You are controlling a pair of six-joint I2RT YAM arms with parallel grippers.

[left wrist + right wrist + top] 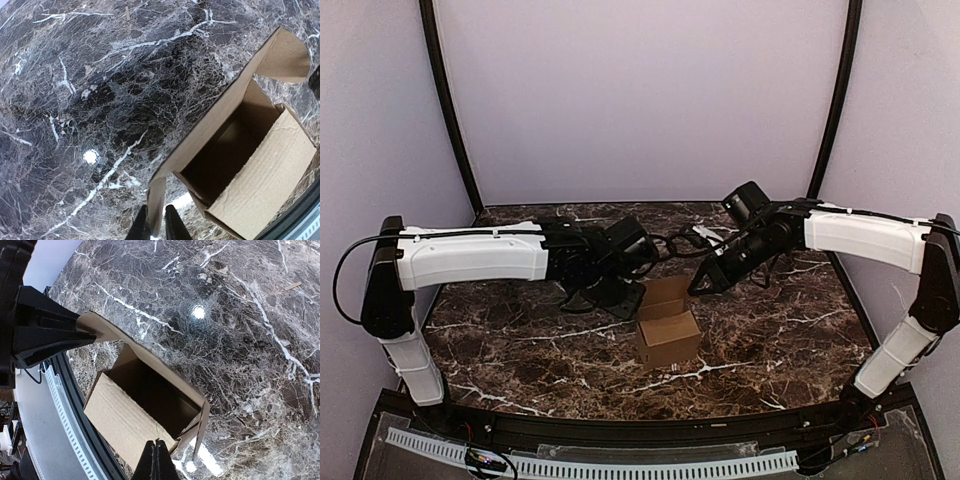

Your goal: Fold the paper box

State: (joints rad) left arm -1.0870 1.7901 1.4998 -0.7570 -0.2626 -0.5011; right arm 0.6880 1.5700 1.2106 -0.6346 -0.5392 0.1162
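Note:
The brown paper box (668, 335) stands open in the middle of the dark marble table (520, 350), with its lid flap up at the back. My left gripper (156, 227) is shut on a thin side flap (156, 200) of the box (260, 170); it sits at the box's left rear corner in the top view (625, 298). My right gripper (156, 460) has its fingers pressed together with nothing between them, just above the box's (130, 415) near wall. It sits at the box's right rear in the top view (703, 285). The left gripper's finger (50, 335) shows holding the flap (97, 325).
Purple walls and two curved black posts (450, 110) close in the back and sides. A white perforated strip (620, 465) runs along the near edge. A small wood sliver (289, 287) lies on the marble, away from the box.

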